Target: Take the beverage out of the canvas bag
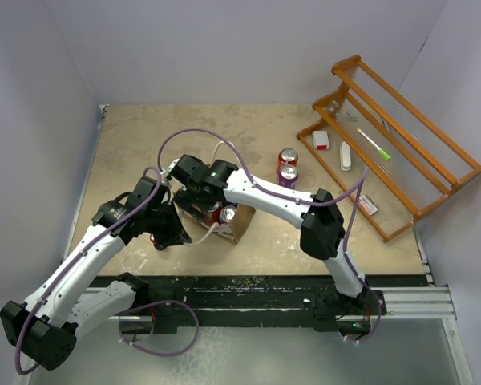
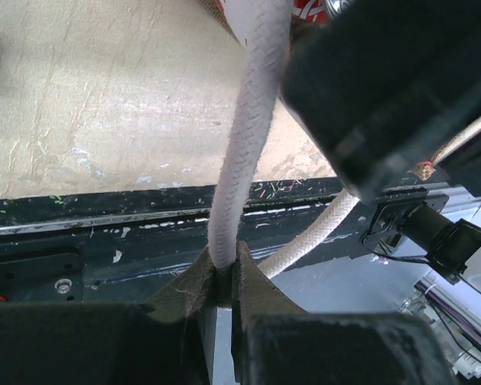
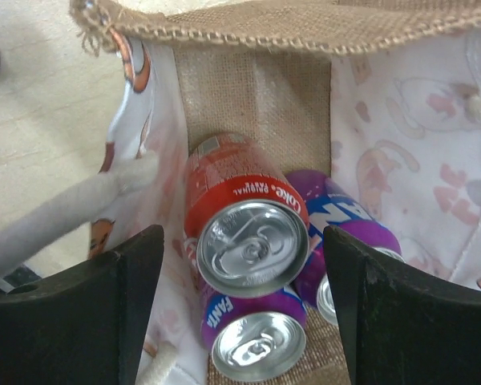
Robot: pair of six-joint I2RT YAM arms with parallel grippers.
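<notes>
The canvas bag (image 1: 239,226) stands mid-table, its burlap rim (image 3: 289,28) and printed white lining showing in the right wrist view. A red Coke can (image 3: 232,180) lies inside on top of a purple Fanta can (image 3: 256,341), with another purple can (image 3: 357,233) beside them. My right gripper (image 3: 242,237) hangs open over the bag mouth, one finger on each side of the red can with a gap at both. My left gripper (image 2: 222,269) is shut on a white loop handle (image 2: 240,144) at the bag's near-left side (image 1: 170,237).
A red can (image 1: 288,157) and a purple can (image 1: 289,174) stand on the table to the right of the bag, a little toward the back. A wooden rack (image 1: 401,136) lies at the right with small white items (image 1: 321,140) and a green pen (image 1: 374,144). A black rail (image 1: 264,281) runs along the near edge.
</notes>
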